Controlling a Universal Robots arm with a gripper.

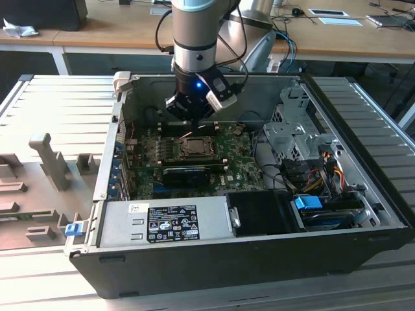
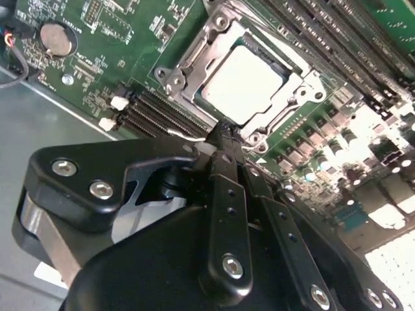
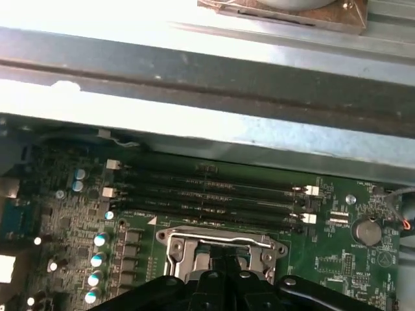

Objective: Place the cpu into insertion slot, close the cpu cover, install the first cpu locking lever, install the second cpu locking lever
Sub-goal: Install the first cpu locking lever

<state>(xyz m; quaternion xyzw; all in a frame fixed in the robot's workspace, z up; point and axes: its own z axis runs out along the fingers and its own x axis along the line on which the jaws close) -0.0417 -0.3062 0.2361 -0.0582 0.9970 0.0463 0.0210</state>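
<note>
I'm working in what looks like a robotics lab or office: an opened PC case (image 1: 246,175) lies on a ribbed metal surface (image 1: 52,116), and beyond it stand wooden desks (image 1: 97,32) strewn with cables (image 1: 285,29) and papers (image 1: 340,21).

I can read no word or number anywhere. The black label (image 1: 181,223) on the silver power supply box (image 1: 162,220) carries white print and small marks, all too fine for me to make out. White lettering speckles the green board (image 2: 123,39) in both wrist views, equally illegible to me.
</note>
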